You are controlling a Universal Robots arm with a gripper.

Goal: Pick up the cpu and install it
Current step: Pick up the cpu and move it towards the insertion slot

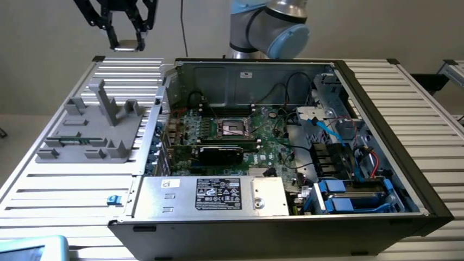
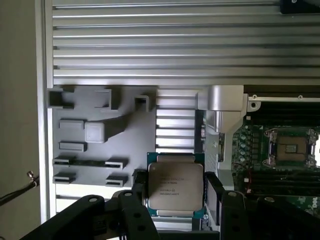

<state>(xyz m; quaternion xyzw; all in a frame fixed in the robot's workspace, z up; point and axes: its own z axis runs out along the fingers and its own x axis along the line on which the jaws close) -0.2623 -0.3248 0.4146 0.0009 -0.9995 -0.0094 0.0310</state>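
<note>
The hand [image 1: 125, 42] grips the cpu [image 2: 175, 186] by two opposite edges, its metal top lying flat. The hand points straight down, high over the grey fixture [image 1: 94, 128] at the counter's [image 1: 406, 92] far corner on the exterior view's left. The socket [image 1: 233, 128] inside the open computer case [image 1: 377, 125] lies lower, well apart, toward the exterior view's right.

Soft, even indoor light, no hard shadows
Pale counter [image 1: 65, 185] slats gleam at nine o'clock in the exterior view; the case [image 1: 239, 81] interior sits dimmer; the cpu [image 2: 175, 187] lid carries mild sheen
</note>
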